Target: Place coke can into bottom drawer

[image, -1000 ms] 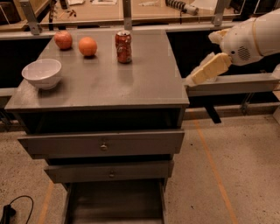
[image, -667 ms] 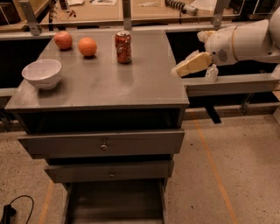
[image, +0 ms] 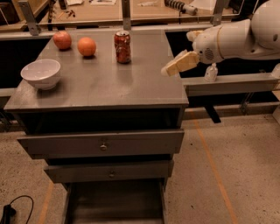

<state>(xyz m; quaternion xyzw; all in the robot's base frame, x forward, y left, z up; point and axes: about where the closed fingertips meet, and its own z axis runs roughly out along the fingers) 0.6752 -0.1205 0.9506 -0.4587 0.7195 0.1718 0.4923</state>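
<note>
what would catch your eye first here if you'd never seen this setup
The pale end effector hovers at the right edge of the grey cabinet top, pointing toward the red coke can that stands upright near the back. Left of the can sit an orange and a redder fruit, with a white bowl front left. Below, the bottom drawer is pulled open.

This looks like a robotics lab or workshop, not a home. The speckled hard floor (image: 245, 183) is marked with an orange tape line (image: 213, 164), and a loose black cable (image: 19, 203) lies on it. Wooden workbenches (image: 87, 14) with metal uprights (image: 126, 13) line the back, behind a plain grey cabinet (image: 100, 87). A white robot arm (image: 232, 39) reaches in from the right, its gripper (image: 169, 70) hovering at the cabinet's right edge.
</note>
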